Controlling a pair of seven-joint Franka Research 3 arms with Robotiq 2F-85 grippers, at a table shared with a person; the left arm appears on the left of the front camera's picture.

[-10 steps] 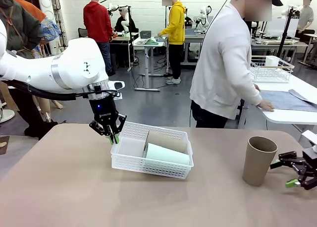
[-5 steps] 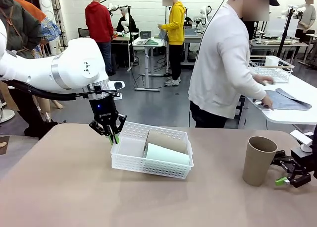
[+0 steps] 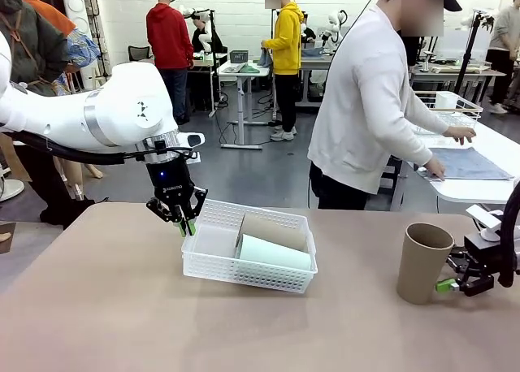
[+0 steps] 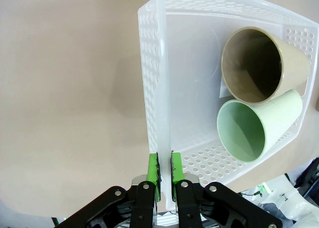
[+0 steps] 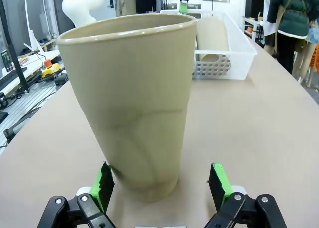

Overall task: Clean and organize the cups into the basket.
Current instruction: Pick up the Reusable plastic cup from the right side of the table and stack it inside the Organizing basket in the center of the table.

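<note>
The upright brown cup (image 5: 132, 103) stands at the right of the table (image 3: 122, 323), well apart from the basket (image 3: 244, 270), between the open jaws of the right gripper (image 5: 162, 185). I judge the gripper should reach deeper and close squarely above the base, lest the taper slip. The left gripper (image 4: 165, 171) pinches the basket's wall; the lying brown cup (image 3: 272, 230) and mint cup (image 3: 275, 252) leave its left half free.

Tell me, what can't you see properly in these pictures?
- Front view: the tall brown cardboard-coloured cup covers part of the right tool, so I can't tell if they touch.
- Right wrist view: that cup's own wall hides its inside.
- Front view: the white lattice plastic basket hides the underside of the lying pale mint cup.
</note>
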